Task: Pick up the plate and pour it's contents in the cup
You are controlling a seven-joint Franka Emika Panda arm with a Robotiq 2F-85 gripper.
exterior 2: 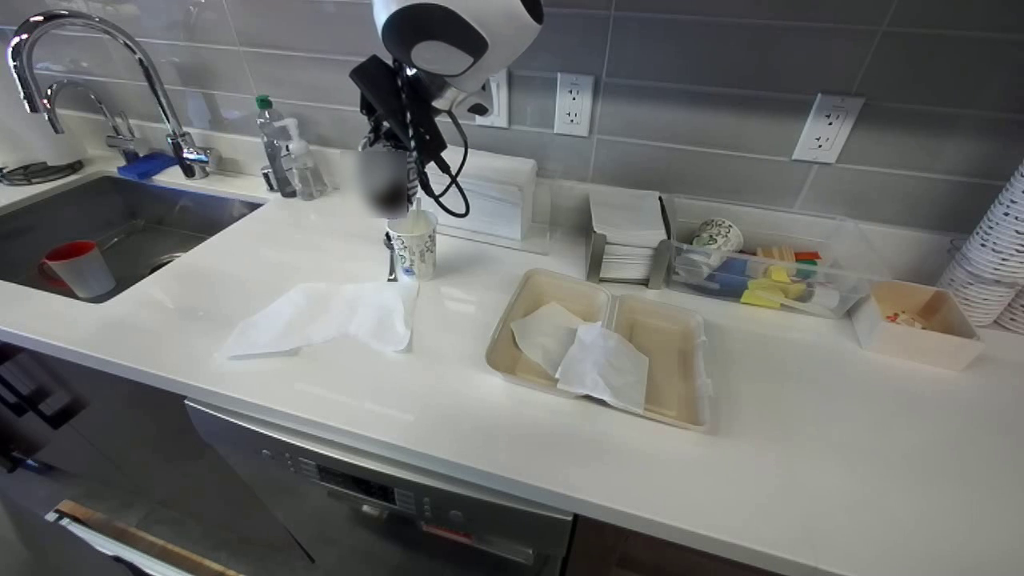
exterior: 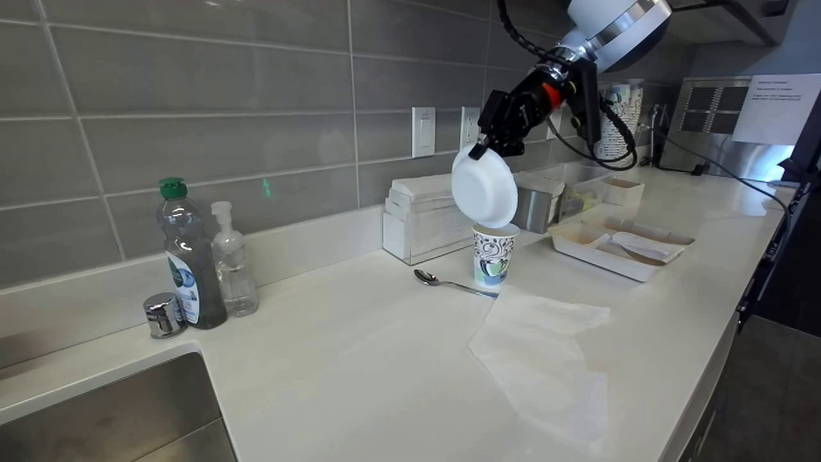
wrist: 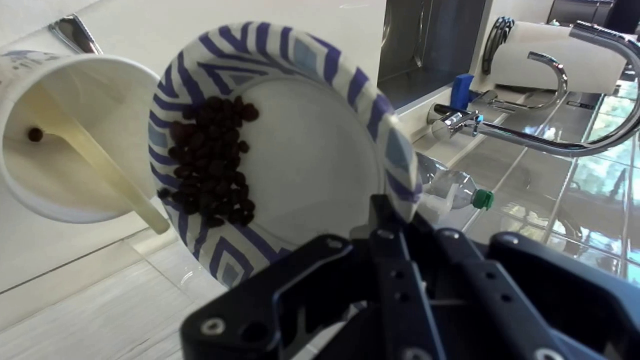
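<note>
Gripper (wrist: 401, 214), one: above the cup (exterior: 494, 260); jaws closed, with just the thin upper rim of the plate (wrist: 310, 155) pinched between them.
Plate, blue-patterned: in your grip over the cup, steeply tilted, low edge by the cup's mouth; touching or apart, you cannot tell.
Dark bits (wrist: 215, 155), one heap: in the plate, banked against the rim nearest the cup.
Cup, upright: landmark; a pale stick (wrist: 105, 162) leans out of it, and one loose bit (wrist: 35, 134) shows inside.
Spoon (exterior: 441, 282), metal: lying just beside the cup.
Handling, by judgement: you appear early in the pour. Centre the low edge over the cup's mouth, then steepen the tilt slowly, so the wide heap feeds in rather than spilling past the sides. A jerk could twist the thin rim in your jaws; the stick could deflect bits.
</note>
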